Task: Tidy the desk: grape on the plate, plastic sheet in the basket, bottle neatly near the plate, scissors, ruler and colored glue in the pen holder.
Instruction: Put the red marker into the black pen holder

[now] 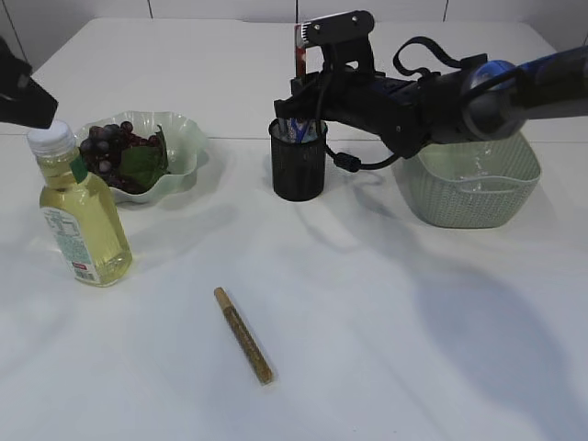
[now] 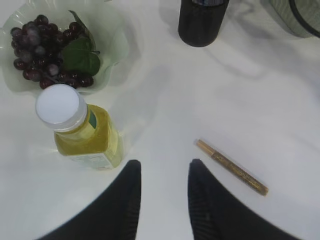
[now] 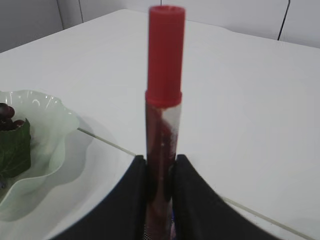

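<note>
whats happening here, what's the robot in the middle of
It is tidying a desk. The right pincer is shut on a red glue pen, held upright over the black pen holder. The left pincer hangs open and empty above the table, near the bottle. The grapes already sit on the green plate. A gold glue pen lies on the table, and the basket stands at the right.

The right gripper point(image 3: 159, 167) reaches in from the right, arm stretched level, its jaws clamped on a red-capped glue tube point(image 3: 163, 90) standing upright between them. The left gripper point(image 2: 164, 172) hangs with jaws parted, nothing between them.
</note>
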You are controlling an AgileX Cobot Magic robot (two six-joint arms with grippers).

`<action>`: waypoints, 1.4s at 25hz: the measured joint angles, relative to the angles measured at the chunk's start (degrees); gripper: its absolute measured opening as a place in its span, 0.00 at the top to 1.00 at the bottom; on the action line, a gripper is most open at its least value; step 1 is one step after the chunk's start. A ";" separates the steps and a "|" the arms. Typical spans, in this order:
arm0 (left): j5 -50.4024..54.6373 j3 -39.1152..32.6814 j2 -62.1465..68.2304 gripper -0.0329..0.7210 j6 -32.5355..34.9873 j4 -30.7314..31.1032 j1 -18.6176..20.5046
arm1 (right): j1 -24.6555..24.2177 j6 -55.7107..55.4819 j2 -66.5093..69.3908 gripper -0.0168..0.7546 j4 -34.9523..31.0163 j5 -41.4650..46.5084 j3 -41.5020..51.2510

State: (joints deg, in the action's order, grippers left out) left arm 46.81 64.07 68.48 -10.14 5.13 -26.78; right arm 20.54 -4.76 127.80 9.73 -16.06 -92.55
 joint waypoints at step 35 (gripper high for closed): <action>-0.63 0.00 0.00 0.64 0.00 0.00 0.00 | 2.73 0.13 -3.85 0.47 -0.80 21.73 -4.40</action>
State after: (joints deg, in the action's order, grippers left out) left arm 46.17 64.07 68.48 -10.14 5.13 -26.78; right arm 23.27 -4.63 123.95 8.92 5.67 -96.95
